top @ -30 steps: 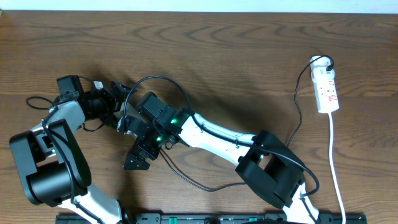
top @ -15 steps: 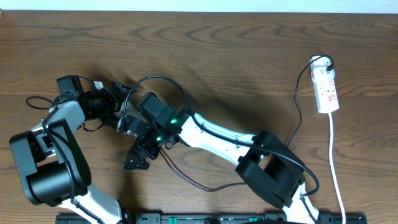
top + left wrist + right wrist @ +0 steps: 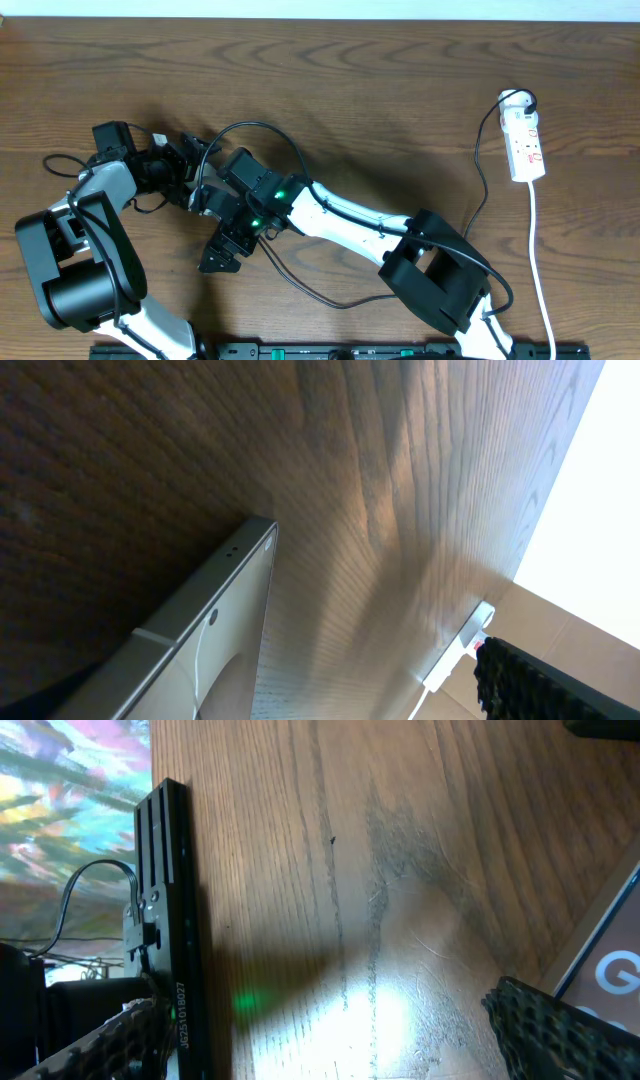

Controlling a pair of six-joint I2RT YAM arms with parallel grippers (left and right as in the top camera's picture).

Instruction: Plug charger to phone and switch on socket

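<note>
A: Phone [image 3: 215,625] loc? Can't find it from overhead.
B: Hidden under both wrists there, left-centre of table [image 3: 380,80]. Left wrist cam shows its metal edge running diag., close under the cam. Left gripper [image 3: 192,165]: jaws spread wide, nothing pinched. The one finger [image 3: 540,680] you can see is clear of the phone.
A: Right gripper [image 3: 325,1010]?
B: Spread too, bare wood btwn its fingers. Phone's lettered face pokes in just beside one of them. So both hands sit at the phone.
A: Charger [image 3: 478,175]?
B: Thin cable drops from socket [image 3: 526,140] at far right and loops twd the arms. Plug tip: can't spot it. I'd say you find it first, then line it w/ phone's port edge. Socket is well apart, on right arm's side.
</note>
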